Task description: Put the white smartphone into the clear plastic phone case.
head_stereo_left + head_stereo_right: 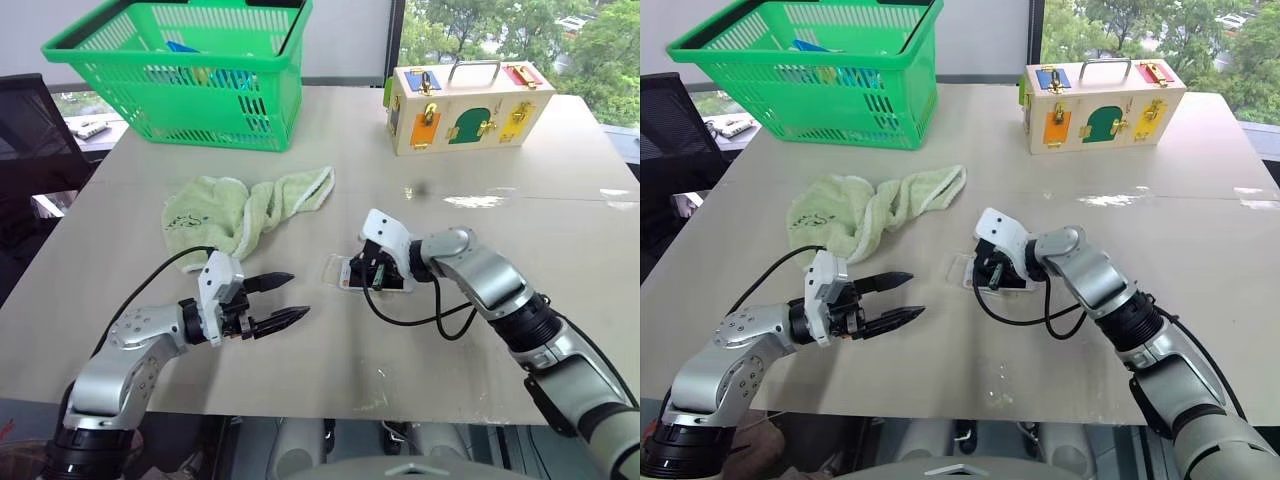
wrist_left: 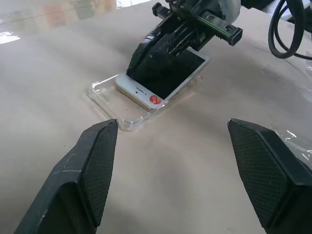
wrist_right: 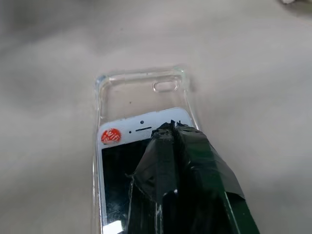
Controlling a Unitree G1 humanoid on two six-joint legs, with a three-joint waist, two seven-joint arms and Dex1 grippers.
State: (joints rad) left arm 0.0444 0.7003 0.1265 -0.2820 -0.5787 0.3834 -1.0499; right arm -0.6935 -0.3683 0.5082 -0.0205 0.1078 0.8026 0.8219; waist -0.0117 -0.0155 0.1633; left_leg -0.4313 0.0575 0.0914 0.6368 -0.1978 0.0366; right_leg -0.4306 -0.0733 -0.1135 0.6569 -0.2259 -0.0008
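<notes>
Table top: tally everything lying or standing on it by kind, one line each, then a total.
White smartphone: 1
Clear plastic phone case: 1
Green towel: 1
Green basket: 1
Wooden latch box: 1
Total: 5

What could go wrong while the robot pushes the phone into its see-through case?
The phone sits only partway in the case, with the camera-hole end still empty, so it may jam crooked. The shut right tool presses on the black screen and might slip off. The open left tool hangs apart from the case, so the case may slide across the table.
</notes>
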